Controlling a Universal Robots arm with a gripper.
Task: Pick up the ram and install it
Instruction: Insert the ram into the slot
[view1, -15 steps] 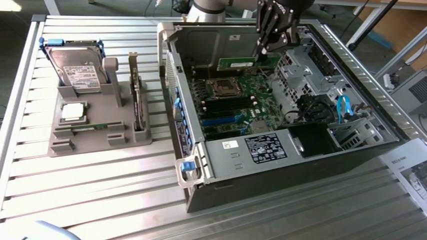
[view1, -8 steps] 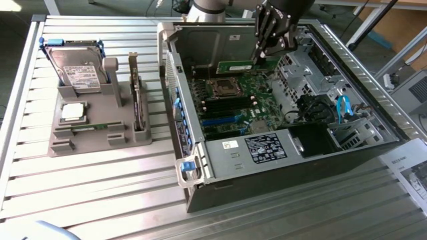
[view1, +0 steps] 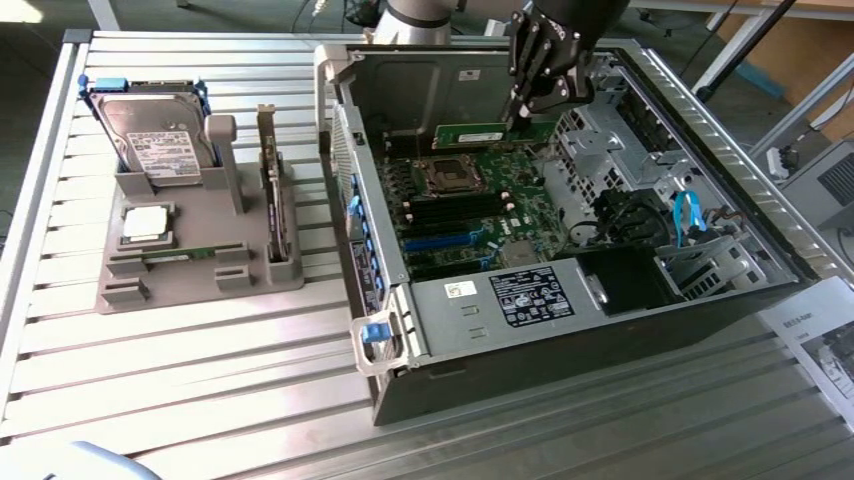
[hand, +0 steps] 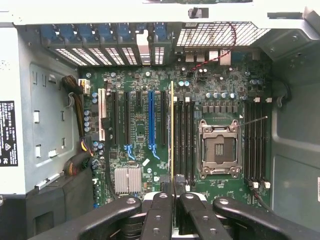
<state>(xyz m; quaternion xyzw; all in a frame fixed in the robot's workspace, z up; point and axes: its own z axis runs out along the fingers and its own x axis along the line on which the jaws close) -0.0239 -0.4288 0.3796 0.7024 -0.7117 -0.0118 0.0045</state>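
Observation:
My gripper is shut on the ram, a thin green stick held on edge above the motherboard inside the open computer case. In the wrist view the ram shows edge-on as a thin line running out from between my black fingers. It hangs over the row of black memory slots beside the open processor socket. The stick is above the board and not seated in a slot.
A grey holder on the exterior view's left carries a hard drive, a silver processor chip and an upright expansion card. Case walls, the power supply and a blue cable surround the board.

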